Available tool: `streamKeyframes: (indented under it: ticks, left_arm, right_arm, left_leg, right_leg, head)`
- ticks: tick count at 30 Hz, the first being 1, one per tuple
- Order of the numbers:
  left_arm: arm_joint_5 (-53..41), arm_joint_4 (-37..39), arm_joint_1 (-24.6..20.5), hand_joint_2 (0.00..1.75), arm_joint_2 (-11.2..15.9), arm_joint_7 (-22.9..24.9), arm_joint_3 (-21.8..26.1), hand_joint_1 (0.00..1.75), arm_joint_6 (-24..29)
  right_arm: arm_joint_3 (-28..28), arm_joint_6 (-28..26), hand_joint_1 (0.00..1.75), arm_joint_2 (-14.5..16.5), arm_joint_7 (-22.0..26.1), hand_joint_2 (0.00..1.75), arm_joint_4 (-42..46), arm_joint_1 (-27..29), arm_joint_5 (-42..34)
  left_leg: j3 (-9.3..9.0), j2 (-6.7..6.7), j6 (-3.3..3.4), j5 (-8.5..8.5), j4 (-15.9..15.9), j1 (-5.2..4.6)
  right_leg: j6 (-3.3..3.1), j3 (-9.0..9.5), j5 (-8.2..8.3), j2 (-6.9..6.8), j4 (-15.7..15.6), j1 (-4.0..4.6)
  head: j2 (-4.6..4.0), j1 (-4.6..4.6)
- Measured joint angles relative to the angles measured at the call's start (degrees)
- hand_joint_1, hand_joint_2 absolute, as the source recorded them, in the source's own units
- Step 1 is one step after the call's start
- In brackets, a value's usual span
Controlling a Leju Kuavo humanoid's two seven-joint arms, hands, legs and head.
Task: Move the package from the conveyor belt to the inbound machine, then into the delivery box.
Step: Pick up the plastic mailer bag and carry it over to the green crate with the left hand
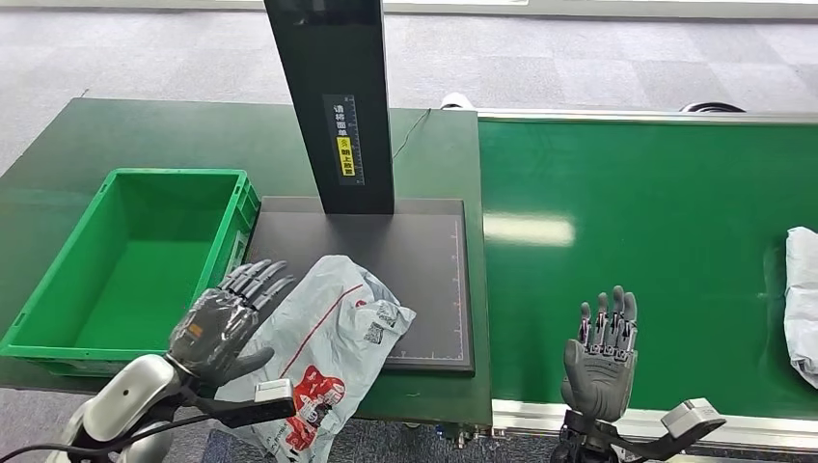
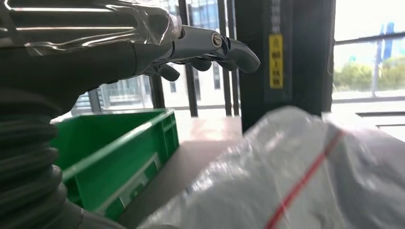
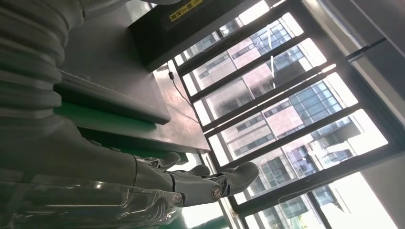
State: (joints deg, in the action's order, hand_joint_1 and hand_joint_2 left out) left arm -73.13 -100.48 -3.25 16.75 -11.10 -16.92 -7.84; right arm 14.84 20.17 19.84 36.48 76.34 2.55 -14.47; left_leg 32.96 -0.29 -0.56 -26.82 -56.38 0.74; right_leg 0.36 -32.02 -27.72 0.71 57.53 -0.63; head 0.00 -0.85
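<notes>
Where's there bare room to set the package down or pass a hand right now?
The green crate is bare inside. The conveyor belt lies bare between the scanner plate and the second package, around the right hand. It is crowded at the plate's near corner, where the package lies beside the left hand.

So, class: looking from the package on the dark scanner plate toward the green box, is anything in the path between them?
Yes, the left hand is partly in the way. The package lies partly on the scanner plate, and the green box is open-topped right beside it. The left hand hovers between them.
</notes>
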Motion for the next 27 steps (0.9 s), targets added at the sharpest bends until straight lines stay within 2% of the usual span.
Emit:
streamKeyframes:
  ticks: [7, 19, 23, 27]
  left_arm:
    - [0.0, 7.7, -3.2, 1.75, -0.1, 0.0, -5.5, 0.0, -1.3]
    - [0.5, 10.7, -5.4, 1.75, -0.2, -0.4, -7.4, 0.0, -2.4]
    - [2.9, 16.7, -12.2, 1.75, -1.3, -1.1, -10.2, 0.0, -5.2]
    - [4.6, 25.8, -19.4, 1.75, -3.8, -1.7, -13.6, 0.0, -4.9]
  right_arm:
    - [0.0, 0.0, 0.0, 0.1, -0.1, 1.75, -1.1, -0.3, 0.1]
    - [0.0, 0.0, 0.0, 0.1, -0.1, 1.75, -1.6, -0.4, 0.1]
    - [-0.2, 0.0, 0.0, 0.1, -0.5, 1.75, -2.1, -1.4, 0.3]
    - [-1.0, -0.2, 0.0, 0.1, -0.7, 1.75, -3.1, -2.9, 0.6]
  left_leg:
    - [-0.01, 0.0, 0.01, 0.01, 0.0, 0.0]
    - [-0.04, -0.03, 0.02, 0.02, 0.0, 0.0]
    - [-0.07, -0.36, 0.09, 0.13, 0.0, -0.01]
    - [-0.17, -0.43, 0.11, 0.23, 0.0, -0.02]
  right_leg:
    - [0.01, 0.02, 0.02, 0.0, 0.0, 0.0]
    - [0.01, 0.03, 0.01, -0.04, 0.0, -0.01]
    - [0.02, 0.15, 0.02, -0.49, 0.0, -0.02]
    - [0.03, 0.37, 0.1, -0.59, 0.0, -0.02]
  head:
    - [0.0, -0.01]
    - [0.01, -0.01]
    - [0.0, -0.01]
    - [0.0, 0.0]
